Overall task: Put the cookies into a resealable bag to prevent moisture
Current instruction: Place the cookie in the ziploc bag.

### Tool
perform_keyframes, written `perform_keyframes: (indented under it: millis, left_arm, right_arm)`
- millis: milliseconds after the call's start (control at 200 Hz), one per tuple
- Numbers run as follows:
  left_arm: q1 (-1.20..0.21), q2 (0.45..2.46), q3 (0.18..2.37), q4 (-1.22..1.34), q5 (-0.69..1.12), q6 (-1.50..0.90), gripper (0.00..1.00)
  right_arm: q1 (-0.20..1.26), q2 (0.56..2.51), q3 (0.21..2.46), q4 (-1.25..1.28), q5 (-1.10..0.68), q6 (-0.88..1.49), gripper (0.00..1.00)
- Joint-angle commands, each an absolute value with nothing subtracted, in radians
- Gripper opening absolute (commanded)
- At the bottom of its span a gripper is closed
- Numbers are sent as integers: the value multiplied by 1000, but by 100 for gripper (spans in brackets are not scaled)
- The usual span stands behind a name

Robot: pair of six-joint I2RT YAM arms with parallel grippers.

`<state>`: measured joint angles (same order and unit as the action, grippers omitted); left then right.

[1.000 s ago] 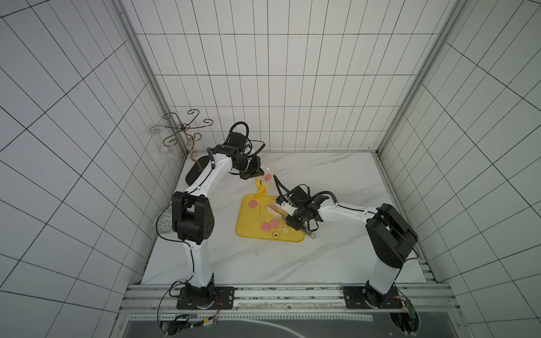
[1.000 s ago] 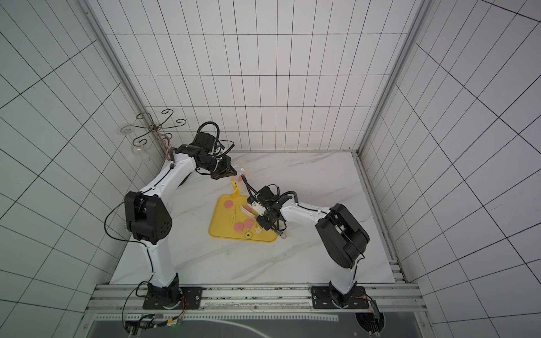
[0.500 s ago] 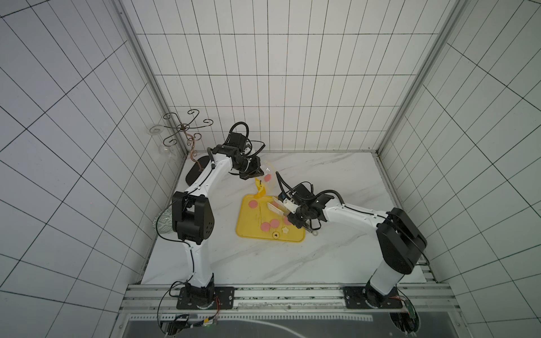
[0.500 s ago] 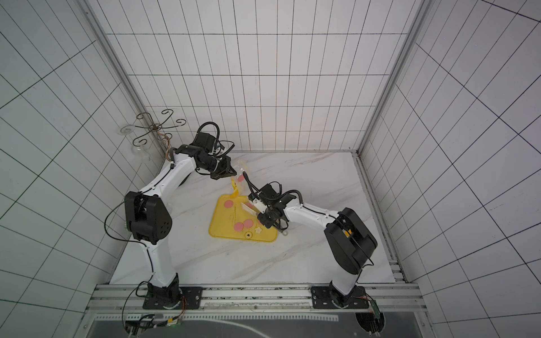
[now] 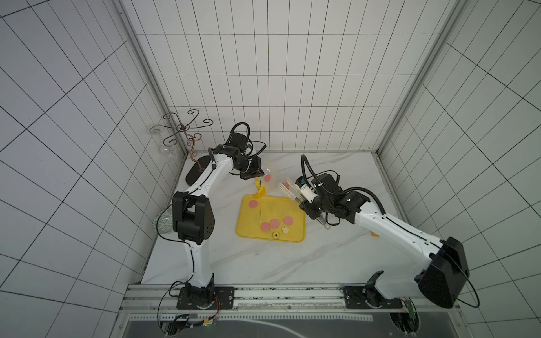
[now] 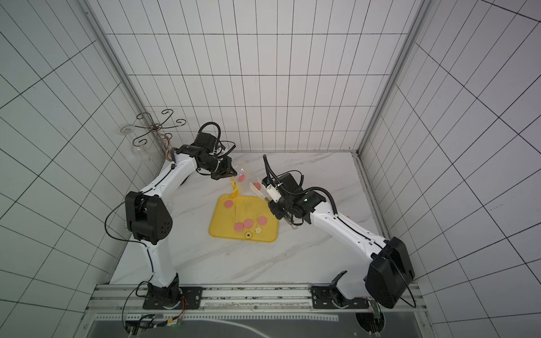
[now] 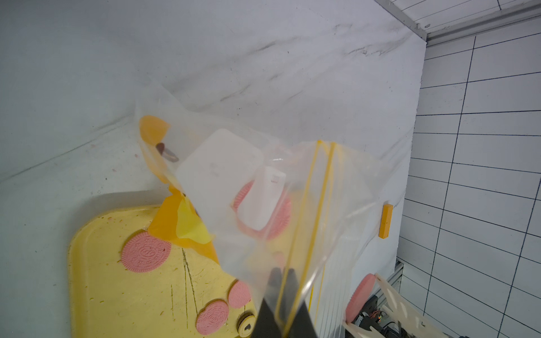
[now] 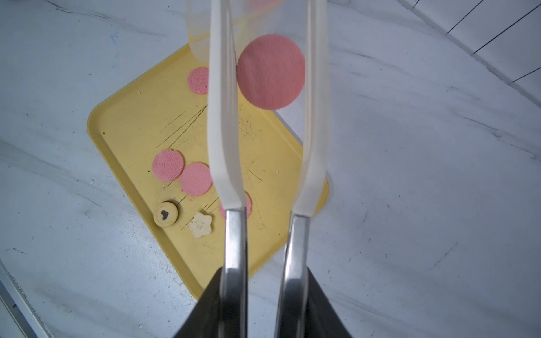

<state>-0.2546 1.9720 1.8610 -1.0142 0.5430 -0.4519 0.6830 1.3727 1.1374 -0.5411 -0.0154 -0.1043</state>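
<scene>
My left gripper [image 7: 282, 278] [image 5: 254, 175] is shut on the rim of the resealable bag [image 7: 292, 181] [image 5: 268, 184], which hangs open above the tray's far edge with one pink cookie [image 7: 281, 216] inside. My right gripper [image 8: 265, 272] [image 5: 304, 202] is shut on a pair of tongs [image 8: 225, 131] [image 6: 260, 190]. The tongs pinch a pink cookie [image 8: 270, 71] [image 5: 285, 185] just beside the bag's mouth. Several pink cookies [image 5: 274, 223], a pale flower-shaped piece [image 8: 200, 225] and a small dark-centred round [image 8: 165, 218] lie on the yellow tray [image 5: 281, 204] [image 8: 140, 123].
A wire glass rack [image 5: 184, 128] with a hanging glass [image 5: 165, 150] stands in the back left corner. A small yellow block [image 7: 385, 221] lies on the marble by the right wall. A patterned round object [image 5: 164, 224] sits at the table's left edge.
My right arm has lifted the tongs and their pink cookie off the tray and carried them back toward the bag's mouth. The left arm and bag have stayed put.
</scene>
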Motion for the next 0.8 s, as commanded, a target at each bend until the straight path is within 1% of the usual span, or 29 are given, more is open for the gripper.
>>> perform_keyframes:
  millis: [0, 275, 550, 795]
  left_arm:
    - [-264, 1970, 1886, -1027, 532, -437, 0]
    - [-274, 1971, 1894, -1047, 551, -427, 0]
    - [-275, 1946, 1896, -1055, 563, -427, 0]
    - [-280, 1940, 1891, -1061, 575, -418, 0]
  right_arm:
    - [667, 1381, 1310, -571, -45, -99, 38]
    - [647, 1521, 1462, -527, -129, -141, 38]
    - [627, 1632, 1513, -486, -209, -160, 38]
    - [627, 1666, 1519, -471, -230, -168, 39]
